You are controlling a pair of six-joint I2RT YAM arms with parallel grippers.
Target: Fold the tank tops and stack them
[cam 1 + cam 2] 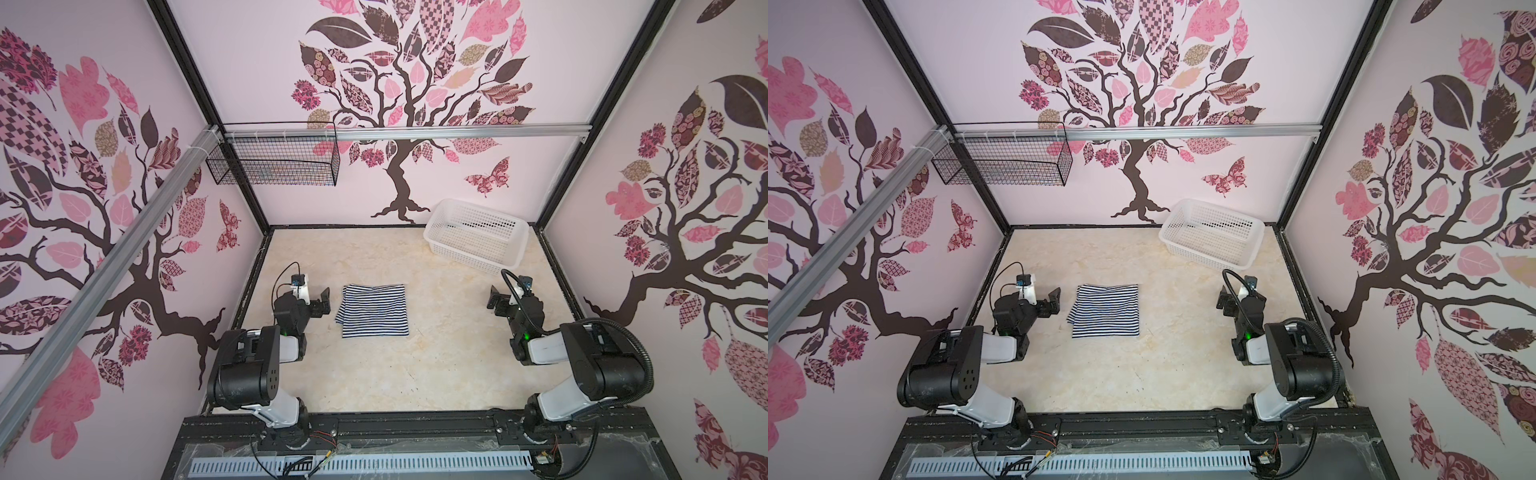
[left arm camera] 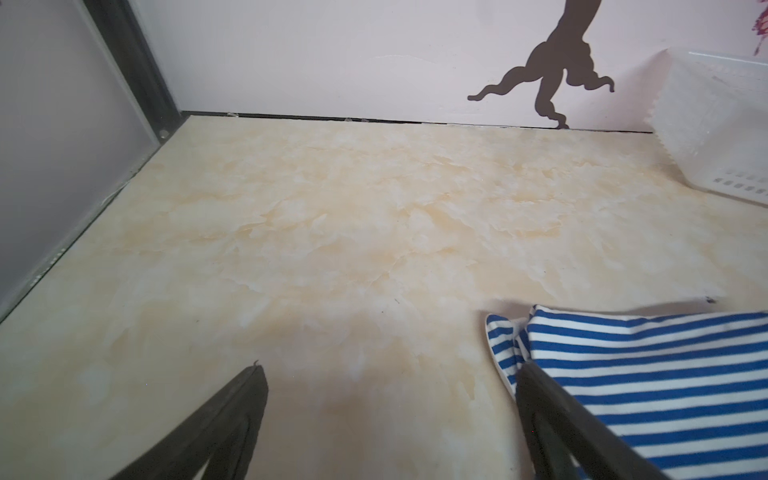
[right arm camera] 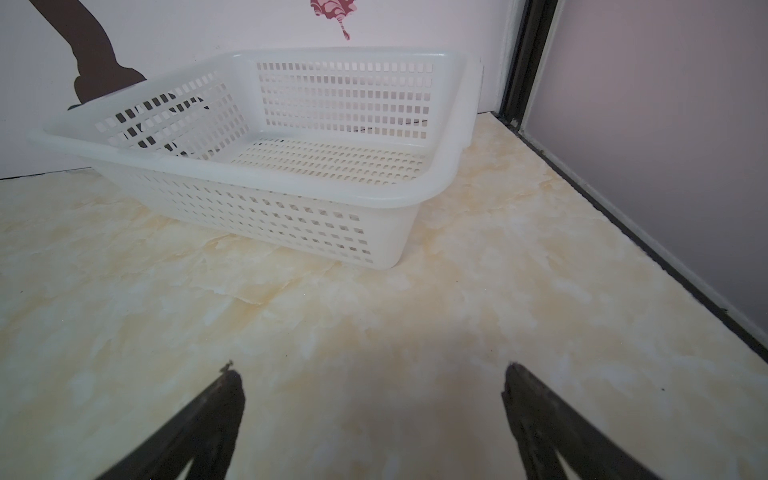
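Observation:
The tank tops [image 1: 373,309] [image 1: 1106,309] lie as one folded navy-and-white striped pile on the marble-patterned table, left of centre in both top views. A second striped layer peeks out along the pile's left edge. My left gripper [image 1: 324,301] [image 1: 1052,301] hovers just left of the pile, open and empty. In the left wrist view the striped cloth [image 2: 648,374] lies beside one finger, and only bare table shows between the left gripper's [image 2: 388,370] jaws. My right gripper [image 1: 496,297] [image 1: 1225,301] [image 3: 370,374] stands open and empty, well right of the pile.
A white perforated plastic basket [image 1: 465,249] [image 1: 1204,247] [image 3: 291,183] [image 2: 715,124] sits empty at the back right corner, just beyond my right gripper. A black wire basket [image 1: 274,160] hangs on the back rail at left. Walls enclose the table on three sides.

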